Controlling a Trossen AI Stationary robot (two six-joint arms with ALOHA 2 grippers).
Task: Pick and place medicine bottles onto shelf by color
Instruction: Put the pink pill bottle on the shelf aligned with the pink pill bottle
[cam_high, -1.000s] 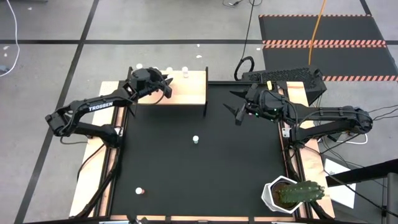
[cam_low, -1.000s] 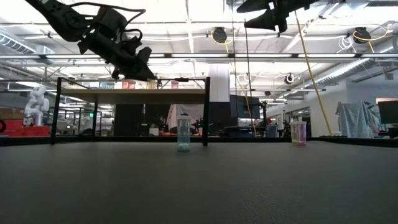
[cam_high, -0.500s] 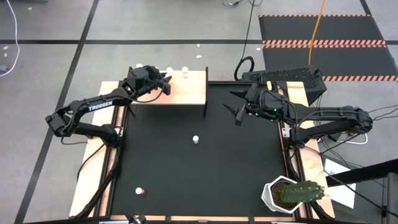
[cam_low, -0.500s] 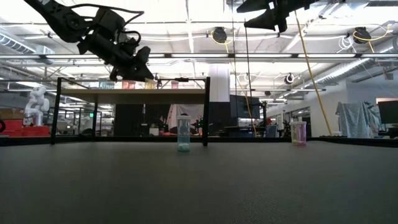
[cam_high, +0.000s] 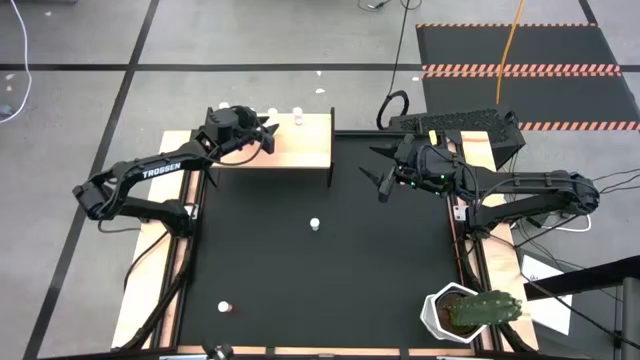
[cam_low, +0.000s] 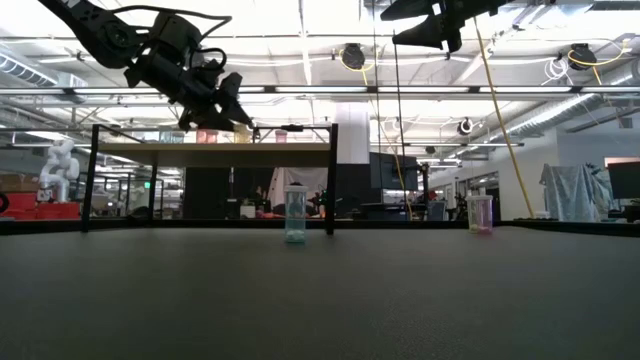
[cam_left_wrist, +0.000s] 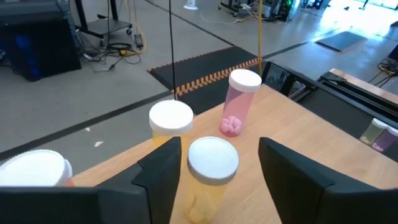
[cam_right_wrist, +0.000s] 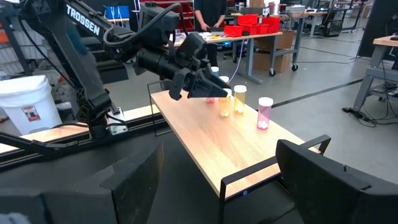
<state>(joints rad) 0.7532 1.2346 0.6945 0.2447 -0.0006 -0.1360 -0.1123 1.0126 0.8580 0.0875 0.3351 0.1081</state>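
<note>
My left gripper (cam_high: 266, 132) hovers open over the pale-wood shelf (cam_high: 300, 150) at the table's far left. In the left wrist view its fingers (cam_left_wrist: 163, 174) stand on either side of a yellow-tan bottle (cam_left_wrist: 210, 180) that stands upright on the shelf, with gaps on both sides. A second yellow bottle (cam_left_wrist: 170, 123) and a pink bottle (cam_left_wrist: 239, 102) stand just beyond it. A blue bottle (cam_high: 314, 224) stands mid-mat, and a red bottle (cam_high: 224, 307) stands near the front left. My right gripper (cam_high: 380, 180) is open and empty, high over the mat's far right.
A further white-capped bottle (cam_high: 224, 107) stands at the shelf's far left corner. A white pot with a green cactus (cam_high: 468, 312) stands at the near right corner. A dark keyboard-like block (cam_high: 460, 125) lies behind the right arm. The shelf's dark legs (cam_low: 331, 180) stand on the mat.
My left gripper has drawn back a little from the bottles toward the table's left edge and risen slightly over the shelf. The bottles stand where they were.
</note>
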